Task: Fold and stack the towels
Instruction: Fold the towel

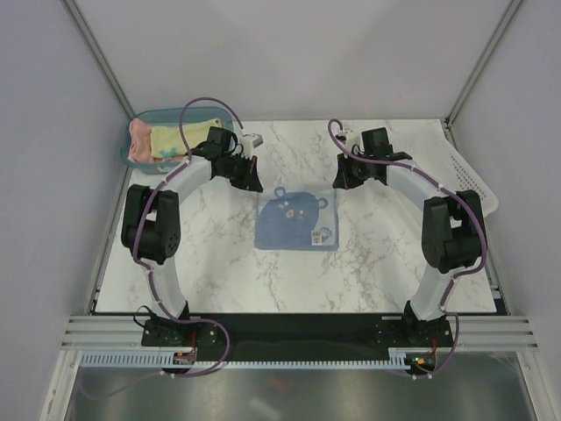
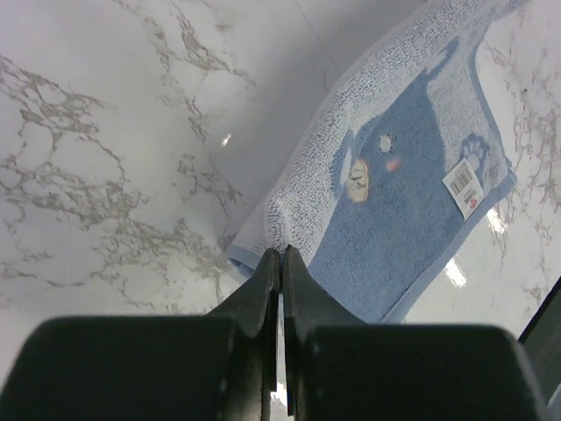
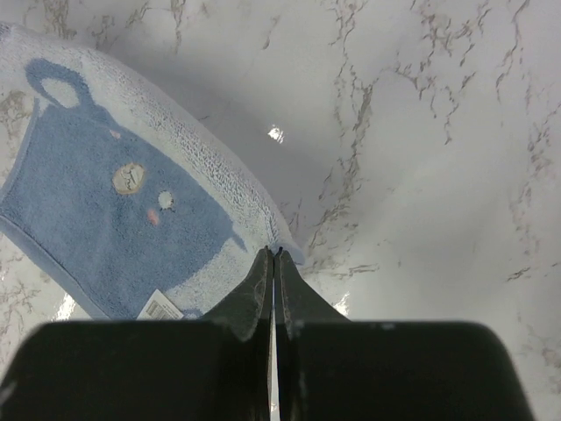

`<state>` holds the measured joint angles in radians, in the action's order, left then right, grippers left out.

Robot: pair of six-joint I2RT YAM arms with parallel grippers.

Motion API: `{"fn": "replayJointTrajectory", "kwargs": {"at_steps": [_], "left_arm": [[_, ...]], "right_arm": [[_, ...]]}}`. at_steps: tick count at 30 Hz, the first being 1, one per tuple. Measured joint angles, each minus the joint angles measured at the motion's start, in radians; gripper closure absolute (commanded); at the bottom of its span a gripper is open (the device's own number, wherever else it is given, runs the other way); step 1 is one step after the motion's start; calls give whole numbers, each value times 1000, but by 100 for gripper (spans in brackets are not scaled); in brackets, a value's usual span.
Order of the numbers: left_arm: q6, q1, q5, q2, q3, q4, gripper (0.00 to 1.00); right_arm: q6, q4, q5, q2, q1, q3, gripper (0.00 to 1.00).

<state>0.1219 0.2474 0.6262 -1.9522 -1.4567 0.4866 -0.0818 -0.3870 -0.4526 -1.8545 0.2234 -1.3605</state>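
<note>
Left gripper [image 2: 280,256] and right gripper [image 3: 274,256] each clamp a far corner of the light blue terry towel [image 2: 412,175], its far edge lifted off the white marble table [image 2: 105,132]. Only the overhead view shows the teal plastic bin [image 1: 156,112] holding bundled towels [image 1: 166,140]

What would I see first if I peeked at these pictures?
A blue towel with a dark blue animal on it is in the middle of the marble table, its far edge held up. The left gripper and the right gripper each pinch one of its far corners, shut tight. At the far left, a teal bin holds a pink towel and a yellow towel.
</note>
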Motion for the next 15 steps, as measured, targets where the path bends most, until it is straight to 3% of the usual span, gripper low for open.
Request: {"fn": "replayJointTrajectory", "kwargs": {"at_steps": [6,15], "left_arm": [[-24,14,-26,117,118,-50,98],[-61,50,-76,251,266,-101,98]], "right_arm": [[47,79,29,135,16,191,100],[126,149,77,302,66,330,100]]}}
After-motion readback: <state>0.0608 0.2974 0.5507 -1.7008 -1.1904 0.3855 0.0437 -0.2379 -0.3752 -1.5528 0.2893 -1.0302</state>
